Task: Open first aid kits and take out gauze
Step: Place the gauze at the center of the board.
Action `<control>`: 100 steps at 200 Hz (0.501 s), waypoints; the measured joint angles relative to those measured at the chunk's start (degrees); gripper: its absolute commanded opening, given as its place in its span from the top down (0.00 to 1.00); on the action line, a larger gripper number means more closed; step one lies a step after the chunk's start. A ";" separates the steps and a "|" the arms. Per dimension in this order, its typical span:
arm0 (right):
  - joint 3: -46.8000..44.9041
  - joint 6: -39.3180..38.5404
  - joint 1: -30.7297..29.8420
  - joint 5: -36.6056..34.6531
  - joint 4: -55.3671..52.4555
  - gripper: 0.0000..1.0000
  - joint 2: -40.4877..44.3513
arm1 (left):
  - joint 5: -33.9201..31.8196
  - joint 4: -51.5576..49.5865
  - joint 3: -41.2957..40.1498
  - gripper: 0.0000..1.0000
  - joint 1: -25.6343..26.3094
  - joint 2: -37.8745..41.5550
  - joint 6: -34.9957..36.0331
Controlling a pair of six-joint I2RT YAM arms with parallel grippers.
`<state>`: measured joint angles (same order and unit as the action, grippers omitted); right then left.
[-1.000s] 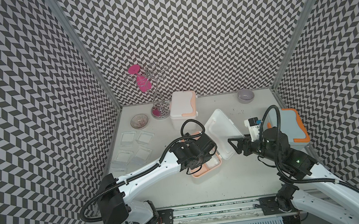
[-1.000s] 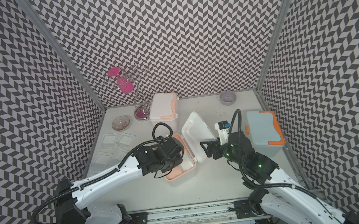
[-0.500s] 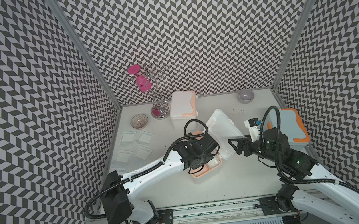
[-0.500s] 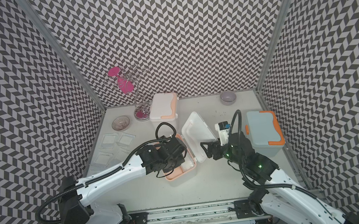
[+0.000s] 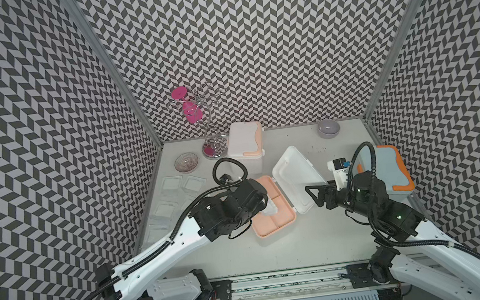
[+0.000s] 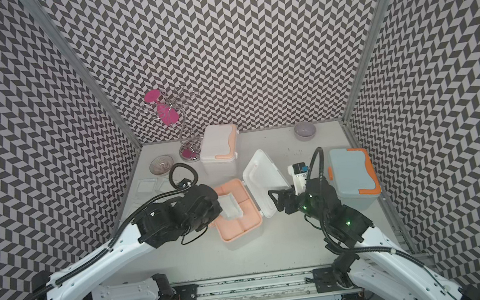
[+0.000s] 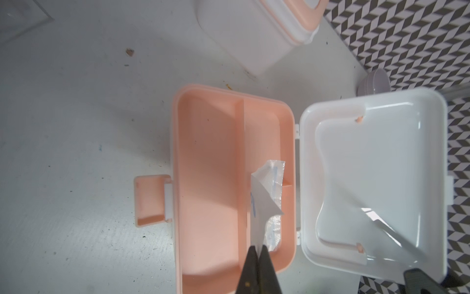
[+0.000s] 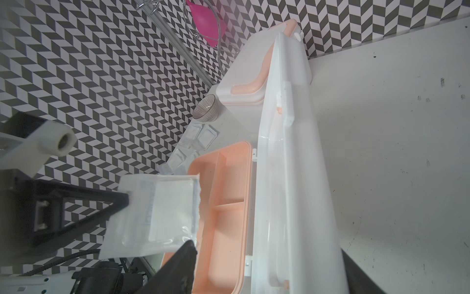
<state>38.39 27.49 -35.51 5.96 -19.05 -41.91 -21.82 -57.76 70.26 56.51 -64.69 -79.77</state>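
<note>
Left fingers (image 7: 250, 269): mine, pinched tight on one corner of a gauze packet (image 7: 265, 198).
Gauze packet: dangling over the divided peach tray of the open kit (image 7: 211, 165).
Right gripper (image 5: 313, 196): my jaws straddle the raised lid (image 5: 296, 178); whether they clamp it, I cannot tell.

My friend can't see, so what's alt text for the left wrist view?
The left gripper pinches a wrapped gauze pad over the peach inside of the open first aid kit. Its white lid is swung open, and a closed kit stands nearby.
</note>
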 measured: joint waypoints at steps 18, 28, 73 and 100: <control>0.00 0.00 0.00 0.00 0.00 0.25 0.00 | -0.50 -1.25 -1.86 1.00 -5.60 4.31 0.22; 0.00 0.00 0.00 0.00 -0.02 0.25 0.00 | -0.59 -1.86 -3.48 1.00 -9.01 6.51 0.46; 0.00 0.00 0.00 0.02 -0.28 0.25 0.00 | 0.74 -4.00 -12.04 1.00 -28.26 15.82 5.29; 0.02 0.00 0.00 0.02 -0.35 0.25 0.00 | 4.24 -3.48 -17.81 1.00 -40.35 17.75 10.51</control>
<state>38.41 27.49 -35.51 5.98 -19.40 -41.91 -17.58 -61.23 52.45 16.16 -46.94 -69.25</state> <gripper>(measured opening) 0.750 0.048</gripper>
